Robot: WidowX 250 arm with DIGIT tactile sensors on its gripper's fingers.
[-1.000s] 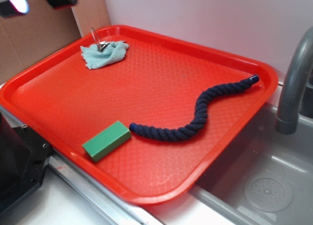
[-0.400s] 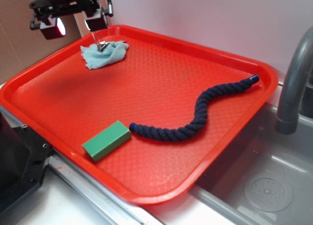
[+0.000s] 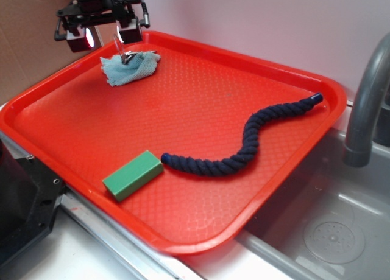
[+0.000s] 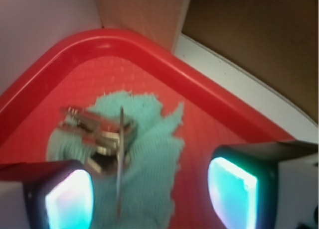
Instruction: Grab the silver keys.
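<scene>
1. At the far left corner of the red tray (image 3: 201, 103), the silver keys (image 3: 129, 55) lie bunched on top of a small light-teal cloth (image 3: 130, 69), with their thin wire ring (image 3: 117, 44) standing up on edge from the bunch.
2. Above that same corner hangs the gripper (image 3: 102, 36), its two fingers spread wide and nothing between them; one fingertip sits just beside the ring, the other off toward the tray's outer edge.
3. From the wrist view, the keys (image 4: 94, 132) show between the two lit finger pads (image 4: 70, 199), nearer one pad than the other, and the ring (image 4: 120, 154) cuts across the cloth (image 4: 144, 154) as a thin upright line.
4. Toward the tray's near edge lie a green block (image 3: 133, 175) and a dark blue rope (image 3: 244, 143), both well apart from the keys and out of the way.
5. By my reading, the step in hand is the approach: the gripper is lined up roughly over the keys but has not come down onto them.
6. The next move, I judge, calls for a small sideways correction so the bunch sits midway between the fingers, then a descent low enough to catch metal.
7. The risk is pinching cloth along with the keys, or closing on the slim ring alone and letting it slip.
</scene>
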